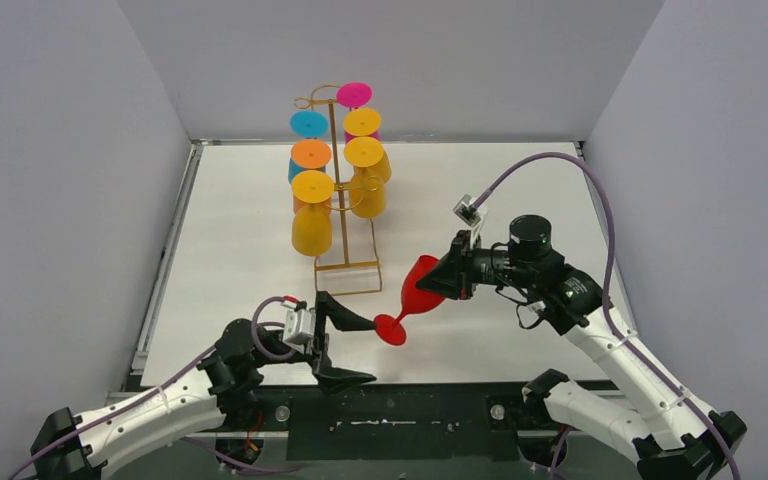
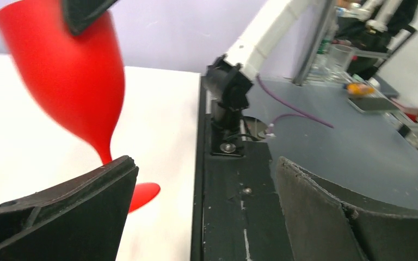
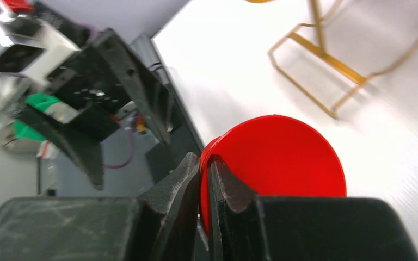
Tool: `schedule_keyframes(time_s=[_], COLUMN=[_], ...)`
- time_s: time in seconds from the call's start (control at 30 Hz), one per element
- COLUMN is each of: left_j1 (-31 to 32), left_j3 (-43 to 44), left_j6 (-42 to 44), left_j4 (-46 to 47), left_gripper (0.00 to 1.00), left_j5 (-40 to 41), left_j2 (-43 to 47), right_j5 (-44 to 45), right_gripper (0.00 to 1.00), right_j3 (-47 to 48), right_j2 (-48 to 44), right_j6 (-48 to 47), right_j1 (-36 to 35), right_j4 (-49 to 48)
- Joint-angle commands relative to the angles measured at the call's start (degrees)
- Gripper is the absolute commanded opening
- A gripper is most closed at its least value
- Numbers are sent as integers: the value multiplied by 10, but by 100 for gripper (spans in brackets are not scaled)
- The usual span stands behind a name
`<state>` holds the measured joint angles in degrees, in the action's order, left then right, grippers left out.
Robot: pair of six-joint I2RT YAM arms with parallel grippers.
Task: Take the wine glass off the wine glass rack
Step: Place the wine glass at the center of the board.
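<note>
White tabletop with wine glass rack, plain grey walls

One gold wire wine glass rack. Six glasses hang on it: three yellow, one orange, one blue, one magenta. One red wine glass off the rack; seven glasses in all, and two robot arms.
</note>
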<state>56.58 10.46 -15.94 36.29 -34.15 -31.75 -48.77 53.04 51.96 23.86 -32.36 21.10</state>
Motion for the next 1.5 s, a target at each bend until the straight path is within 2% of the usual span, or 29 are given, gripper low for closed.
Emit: schedule_keyframes(time_s=[0.0,0.17,0.3,0.53,0.7,0.83,0.93,1.17,1.47], left_j1=[1,2,1,1,1,1,1,2,1], left_j3=[55,96,98,108,127,152,176,206,181], left_j6=[-20,-51,-120,-251,-306,-343,-349,-310,-276], left_j4=[-140,-290,-354,-500,-599,-676,-716,-728,-655], left_gripper=[97,98,97,97,97,97,97,97,97], left_j5=[145,303,429,582,683,744,766,755,725], left_j2=[27,67,114,187,225,238,228,182,130], right_j5=[172,302,390,542,616,696,691,639,606], right_gripper=[0,0,0,0,0,0,0,0,0], right_j3=[24,12,0,-8,3,29,42,125,187], right_j2=[-9,-2,-2,31,99,154,191,310,400], right_j6=[-62,-68,-67,-76,-90,-54,-61,-66,-79], right_j1=[-2,-2,-2,-3,-4,-2,2,19,27], right_j4=[43,41,15,-40,-85,-100,-139,-123,-126])
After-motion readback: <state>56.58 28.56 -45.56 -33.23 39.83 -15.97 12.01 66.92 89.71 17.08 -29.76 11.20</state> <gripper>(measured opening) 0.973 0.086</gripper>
